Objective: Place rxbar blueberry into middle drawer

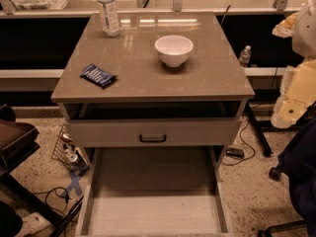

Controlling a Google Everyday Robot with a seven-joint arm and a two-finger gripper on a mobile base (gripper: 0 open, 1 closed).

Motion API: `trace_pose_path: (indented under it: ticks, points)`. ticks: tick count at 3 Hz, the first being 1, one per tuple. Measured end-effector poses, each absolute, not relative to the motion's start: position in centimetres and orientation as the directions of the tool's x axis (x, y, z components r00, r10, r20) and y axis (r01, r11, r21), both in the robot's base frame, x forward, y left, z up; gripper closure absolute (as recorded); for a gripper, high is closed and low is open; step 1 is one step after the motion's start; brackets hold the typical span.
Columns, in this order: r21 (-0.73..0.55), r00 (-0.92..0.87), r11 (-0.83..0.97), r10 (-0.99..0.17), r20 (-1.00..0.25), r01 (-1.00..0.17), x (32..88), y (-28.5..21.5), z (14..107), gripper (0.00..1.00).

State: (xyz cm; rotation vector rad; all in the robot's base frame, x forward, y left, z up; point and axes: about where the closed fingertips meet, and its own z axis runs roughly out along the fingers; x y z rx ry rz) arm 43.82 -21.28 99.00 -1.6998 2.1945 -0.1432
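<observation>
rxbar blueberry (98, 75) lies untouched on the worktop (133, 58), left of the white bowl (174, 50). the middle drawer (153, 216) is open below the bowl. the gripper (285, 26) is far right of the bowl, its state unclear. the whole placing seems left to do.

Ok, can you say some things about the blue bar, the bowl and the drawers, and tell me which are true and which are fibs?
1. The bar lies on the cabinet's top. True.
2. The bowl sits on the floor. False: the bowl stands on the top, right of the bar.
3. The bottle stands upright at the top's back left. True.
4. The pincer holds the bar. False: the pincer is far from the bar. It shows at the right edge, and the bar lies alone.
5. The lowest drawer is shut. False: the drawer is pulled far out.
</observation>
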Motion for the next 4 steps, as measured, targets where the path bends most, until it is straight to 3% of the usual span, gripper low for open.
trace_pose_path:
  ticks: [2, 4]
  points:
    - [-0.318, -0.197, 0.284, -0.940, -0.279, -0.905, 45.4, -19.8, 98.5, 0.00]
    - [-0.287, -0.172, 0.419, -0.772, -0.611, -0.862, 54.7, -11.7, 97.3, 0.00]
